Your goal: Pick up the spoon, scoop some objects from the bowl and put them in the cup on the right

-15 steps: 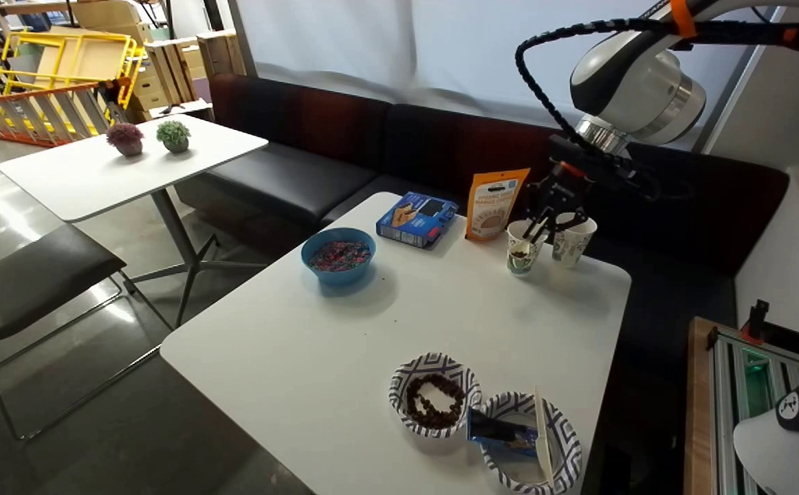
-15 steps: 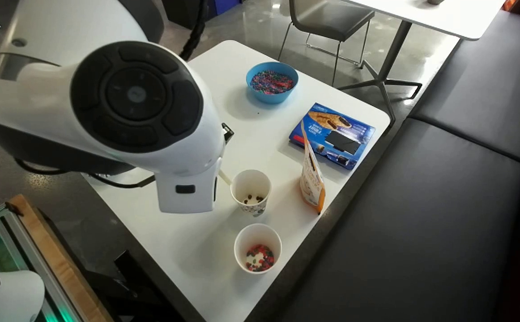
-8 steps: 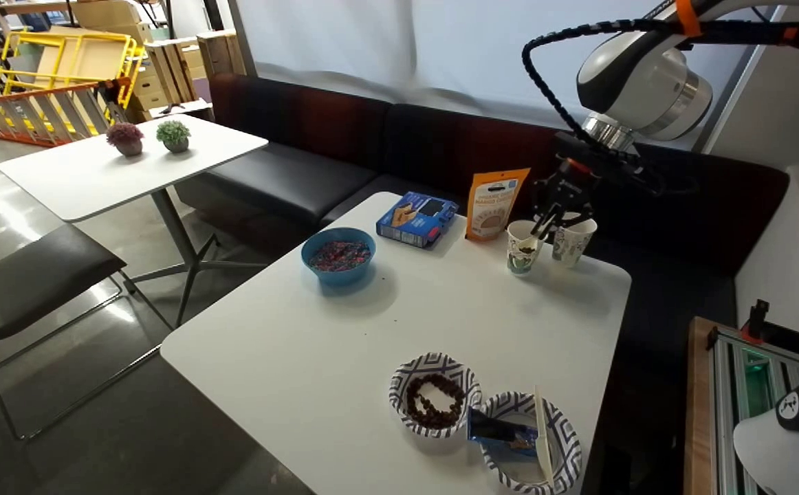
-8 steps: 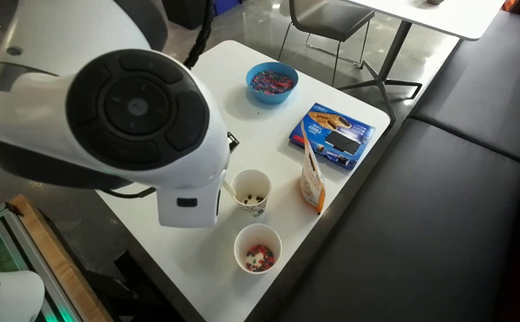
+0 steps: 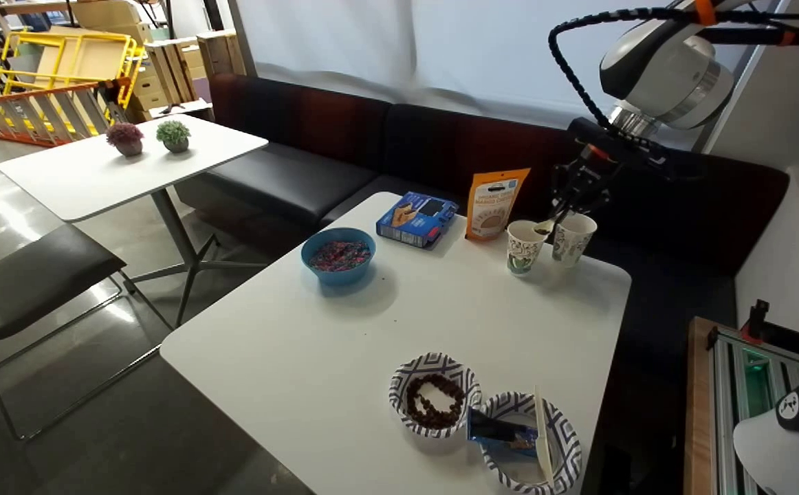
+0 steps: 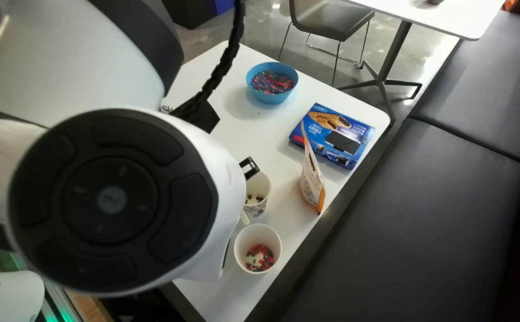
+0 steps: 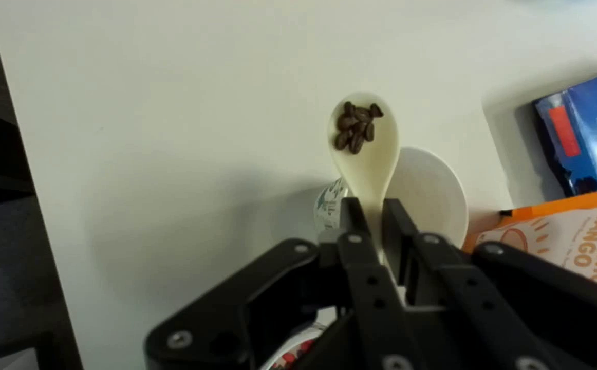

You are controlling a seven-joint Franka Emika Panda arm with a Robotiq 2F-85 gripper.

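"Spoon (image 7: pixel 369 167): position?"

"Held above the bench (image 5: pixel 303 357). In an exterior view its scoop shows between the left-hand cup (image 5: pixel 520 260) and the right-hand cup (image 5: pixel 571 246). Small dark brown pieces (image 7: pixel 357 126) lie in it."

"State of the pincer (image 7: pixel 372 205)?"

"Closed on the handle of the spoon, jaws bearing on both sides, as seen in the wrist view."

"Is either rim touched?"

"Cannot be determined. From that exterior angle the scoop overlaps the rim of the left-hand cup."

"Condition of the cups?"

"Both upright, near each other, printed on the outside. The left-hand cup contains a few dark bits (image 6: pixel 259 199); the right-hand cup, red and dark bits (image 6: pixel 266 256)."

"Neighbouring items?"

"An orange pouch (image 5: pixel 494 206) stands near the left-hand cup. Next along lies a blue box (image 5: pixel 417 218), then a blue bowl (image 5: pixel 337 277) of multicoloured grains (image 5: pixel 339 256)."

"Farther along the bench?"

"Well apart from the cups, the striped bowl (image 5: pixel 434 364) carries more dark brown pieces (image 5: pixel 434 418), ringed round a bare pale patch. Just beside it rests a striped plate (image 5: pixel 568 440); a blue wrapper (image 5: pixel 523 440) lies over its rim, and another pale utensil (image 5: pixel 542 440) lies across it."

"Off the bench?"

"A dark padded seat (image 6: pixel 403 214) runs along one side, noted in both exterior views. A chair (image 5: pixel 35 282) stands past another edge, on grey floor (image 5: pixel 131 440)."
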